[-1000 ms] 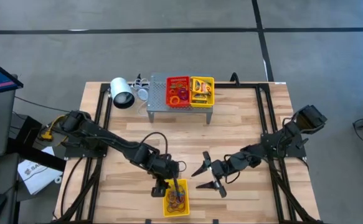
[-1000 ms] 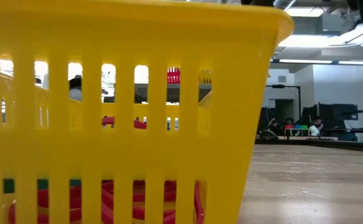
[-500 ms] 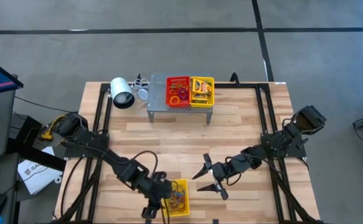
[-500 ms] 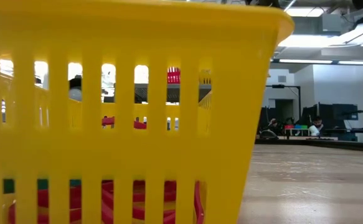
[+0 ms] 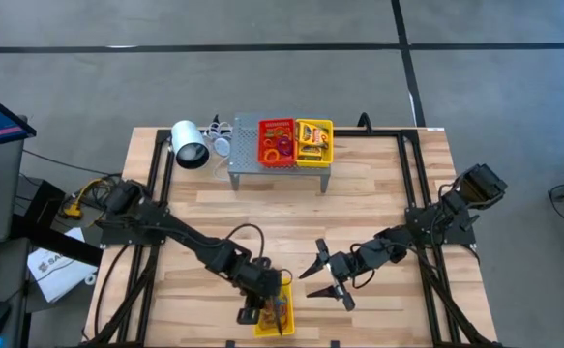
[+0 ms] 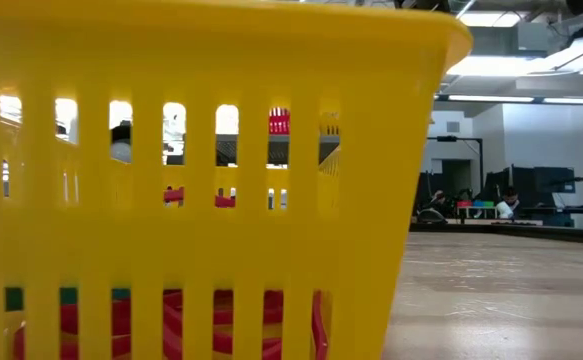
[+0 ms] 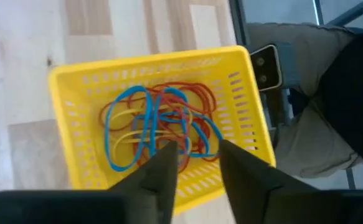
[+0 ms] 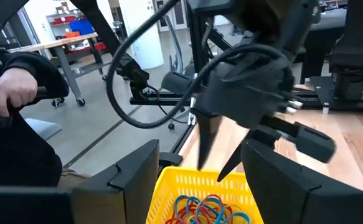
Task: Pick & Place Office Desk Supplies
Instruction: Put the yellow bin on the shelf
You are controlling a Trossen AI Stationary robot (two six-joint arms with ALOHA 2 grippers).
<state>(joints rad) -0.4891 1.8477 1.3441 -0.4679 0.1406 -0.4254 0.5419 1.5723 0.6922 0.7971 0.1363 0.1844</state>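
Observation:
A yellow slotted tray (image 5: pixel 283 290) stands at the table's near edge and fills the low view (image 6: pixel 171 150). Rubber bands (image 7: pixel 156 118) in blue, red and yellow lie tangled on its floor. My left gripper (image 5: pixel 270 314) hangs over the tray, pointing steeply down. Its fingers (image 7: pixel 197 149) are open just above the bands and hold nothing; seen from the right wrist, they (image 8: pixel 218 158) end above the tray's rim (image 8: pixel 193 183). My right gripper (image 5: pixel 322 274) waits to the tray's right, level and open.
At the far edge a grey stand carries a red tray (image 5: pixel 278 143) and a yellow tray (image 5: pixel 313 141), both holding small supplies. A white cylinder (image 5: pixel 191 145) lies to their left. A seated person (image 7: pixel 318 118) is just beyond the near edge. Bare wood lies mid-table.
My left gripper has swung from the tray's far end toward the table's near-left corner, then back right, and now hangs lower over the tray. The tray and my right gripper have kept still.

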